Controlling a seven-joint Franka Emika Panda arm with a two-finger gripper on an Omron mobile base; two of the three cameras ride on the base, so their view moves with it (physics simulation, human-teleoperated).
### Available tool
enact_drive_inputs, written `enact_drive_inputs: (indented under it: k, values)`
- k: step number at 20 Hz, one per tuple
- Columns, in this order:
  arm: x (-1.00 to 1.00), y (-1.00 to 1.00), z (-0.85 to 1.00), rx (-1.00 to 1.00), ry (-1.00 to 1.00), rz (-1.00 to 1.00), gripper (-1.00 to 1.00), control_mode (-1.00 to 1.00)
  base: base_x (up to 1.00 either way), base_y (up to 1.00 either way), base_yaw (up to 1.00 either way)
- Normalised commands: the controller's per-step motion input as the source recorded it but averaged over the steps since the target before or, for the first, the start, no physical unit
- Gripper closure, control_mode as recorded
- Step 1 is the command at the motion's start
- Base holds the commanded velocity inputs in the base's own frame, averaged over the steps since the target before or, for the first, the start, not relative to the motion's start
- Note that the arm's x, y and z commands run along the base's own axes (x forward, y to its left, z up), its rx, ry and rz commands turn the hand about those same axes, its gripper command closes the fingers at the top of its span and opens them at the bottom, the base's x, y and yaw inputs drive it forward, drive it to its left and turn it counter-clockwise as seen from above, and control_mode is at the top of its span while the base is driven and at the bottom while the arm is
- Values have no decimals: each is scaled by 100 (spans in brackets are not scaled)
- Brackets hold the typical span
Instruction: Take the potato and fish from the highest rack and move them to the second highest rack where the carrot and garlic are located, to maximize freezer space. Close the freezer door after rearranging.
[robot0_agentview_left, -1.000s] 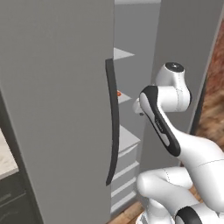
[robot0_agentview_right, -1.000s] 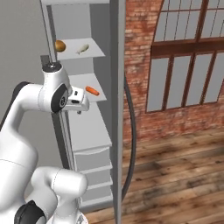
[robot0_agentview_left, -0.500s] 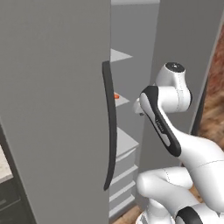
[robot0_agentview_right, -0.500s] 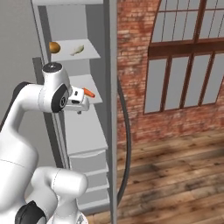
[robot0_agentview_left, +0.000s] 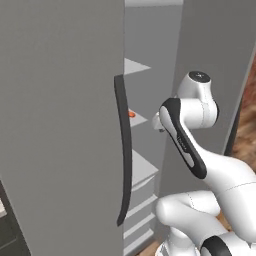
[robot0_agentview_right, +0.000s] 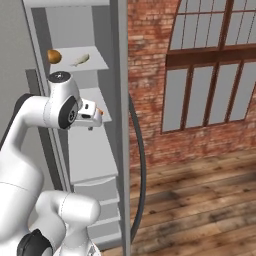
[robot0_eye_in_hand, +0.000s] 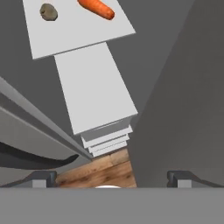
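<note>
- The potato (robot0_agentview_right: 54, 56) sits at the far left of the highest rack (robot0_agentview_right: 95, 64), with the pale fish (robot0_agentview_right: 81, 60) just beside it on the right; the two lie apart, not touching.
- The potato looks like a small, firm, rounded lump: probably light and stiff, yet liable to roll or squirt out if pinched off-centre. I would close the fingers across its widest middle, coming in level from the front.
- The fish looks slim and elongated, likely light and a little slippery; a hold across its thicker mid-body seems safer than at the tapered tail.
- One board down, the second highest rack (robot0_eye_in_hand: 65, 37) carries the carrot (robot0_eye_in_hand: 97, 8) on one side and a small mottled lump, presumably the garlic (robot0_eye_in_hand: 48, 12), well apart from it, leaving bare board between and in front for both items.
- The gripper (robot0_agentview_right: 96, 114) hangs at the level of that second board, below the potato and fish; its jaws stand fully apart and hold nothing.
- The freezer door (robot0_agentview_right: 119, 125) is swung open at the right of the shelves, its dark curved handle (robot0_agentview_right: 138, 165) facing the room; closing it comes last.
</note>
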Motion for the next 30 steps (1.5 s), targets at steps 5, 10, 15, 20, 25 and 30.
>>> enact_drive_inputs:
  k: [5, 10, 15, 20, 25, 30]
  values:
    - [0, 0, 0, 0, 0, 0, -100, 100, 57, -19, 0]
    - [0, 0, 0, 0, 0, 0, -100, 100, 54, -24, 7]
    - [0, 0, 0, 0, 0, 0, -100, 100, 40, -5, 11]
    - [0, 0, 0, 0, 0, 0, -100, 100, 19, 0, 14]
    - [0, 0, 0, 0, 0, 0, -100, 100, 13, -3, 16]
    - [0, 0, 0, 0, 0, 0, -100, 100, -15, -6, 6]
